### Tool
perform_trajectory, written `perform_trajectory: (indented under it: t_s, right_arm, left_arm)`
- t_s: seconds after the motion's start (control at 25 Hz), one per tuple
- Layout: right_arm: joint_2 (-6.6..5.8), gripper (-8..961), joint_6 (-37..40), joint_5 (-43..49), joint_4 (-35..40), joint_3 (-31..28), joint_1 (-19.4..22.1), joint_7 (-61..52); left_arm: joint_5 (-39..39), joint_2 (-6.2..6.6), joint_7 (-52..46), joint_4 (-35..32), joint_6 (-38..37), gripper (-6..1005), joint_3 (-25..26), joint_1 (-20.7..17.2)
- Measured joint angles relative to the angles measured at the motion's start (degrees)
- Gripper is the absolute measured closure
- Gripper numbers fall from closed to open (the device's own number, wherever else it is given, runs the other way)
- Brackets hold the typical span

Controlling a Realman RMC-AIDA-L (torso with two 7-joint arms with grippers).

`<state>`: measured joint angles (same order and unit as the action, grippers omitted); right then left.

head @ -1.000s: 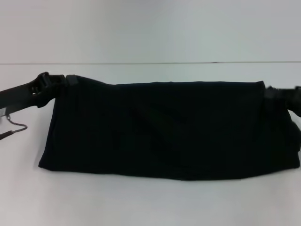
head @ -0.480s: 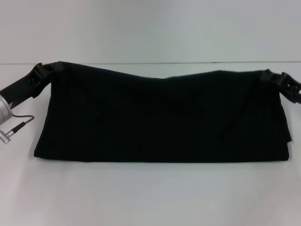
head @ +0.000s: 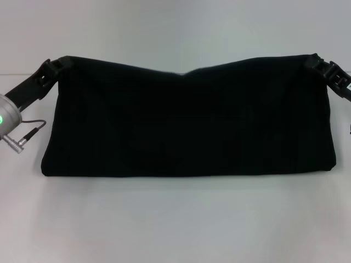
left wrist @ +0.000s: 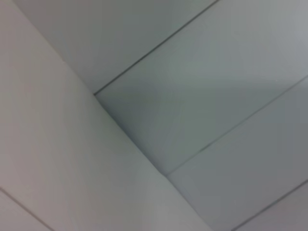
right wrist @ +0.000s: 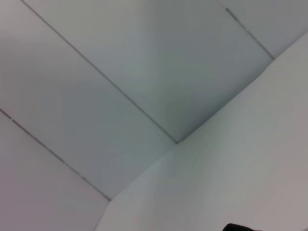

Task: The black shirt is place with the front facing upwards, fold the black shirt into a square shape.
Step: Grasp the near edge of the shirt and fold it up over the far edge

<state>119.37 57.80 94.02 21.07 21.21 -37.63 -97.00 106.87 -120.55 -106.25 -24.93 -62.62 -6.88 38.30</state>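
The black shirt (head: 189, 118) hangs as a wide folded band in the head view, held up by its two upper corners, its lower edge near the white table (head: 175, 219). My left gripper (head: 59, 64) is shut on the upper left corner. My right gripper (head: 313, 60) is shut on the upper right corner. The top edge sags in the middle between them. No lettering or label shows on the cloth. Both wrist views show only white wall and ceiling panels, but for a bit of something black at the bottom edge of the right one.
A silver connector with a cable (head: 16, 139) hangs from the left arm beside the shirt. The white table runs back to a white wall (head: 175, 33).
Both grippers have carried the shirt's top edge away from me. The lower edge has moved away and straightened, and the cloth now hangs more upright.
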Motion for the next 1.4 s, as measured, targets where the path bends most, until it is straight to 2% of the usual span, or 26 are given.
perform_trajectory:
  t_s: [0.32, 0.48, 0.8, 0.92, 1.04, 1.12, 1.2, 1.24, 1.36, 1.4]
  right_arm:
    - [0.43, 872, -8.1, -4.5, -4.4, -0.3, -2.2, 10.5]
    - [0.66, 873, -11.7, -9.2, -6.1, -0.2, -3.6, 17.4]
    - [0.87, 862, -18.3, -11.0, -8.1, -0.4, -7.8, 30.2]
    - [0.87, 855, -18.9, -11.9, -8.9, -0.4, -8.3, 31.8]
    - [0.87, 848, -19.1, -13.9, -9.7, -0.4, -8.2, 32.9]
    - [0.83, 764, -18.9, -15.2, -9.9, -0.4, -7.8, 32.9]
    - [0.72, 679, -18.3, -16.5, -9.9, -0.4, -7.2, 32.7]
    - [0.66, 637, -17.8, -17.0, -9.9, -0.4, -6.9, 32.6]
    - [0.43, 395, -14.5, -17.4, -9.8, 0.5, -5.5, 32.4]
    - [0.28, 355, -12.3, -16.7, -9.5, 1.6, -4.7, 32.4]
  left_arm:
    - [-3.0, -2.20, 7.4, 3.0, 10.6, 957, 0.0, 2.7]
    - [-7.1, -3.09, 12.5, 4.5, 15.1, 957, 0.0, 3.8]
    - [-18.8, -3.30, 26.8, 8.9, 16.2, 957, 0.3, 4.7]
    - [-21.4, -3.36, 30.1, 10.2, 16.2, 957, 0.4, 4.9]
    - [-21.8, -3.38, 30.7, 10.4, 16.5, 842, 0.4, 4.8]
    - [-22.4, -3.38, 31.1, 10.4, 17.1, 765, 0.4, 4.6]
    - [-23.6, -3.38, 31.2, 10.4, 17.5, 532, 0.4, 4.1]
    - [-23.8, -3.38, 31.1, 10.4, 17.4, 500, 0.4, 3.9]
    - [-23.8, -3.19, 29.6, 10.4, 16.2, 405, -0.1, 2.6]
    - [-23.5, -3.01, 28.5, 10.4, 15.5, 374, -0.8, 2.1]
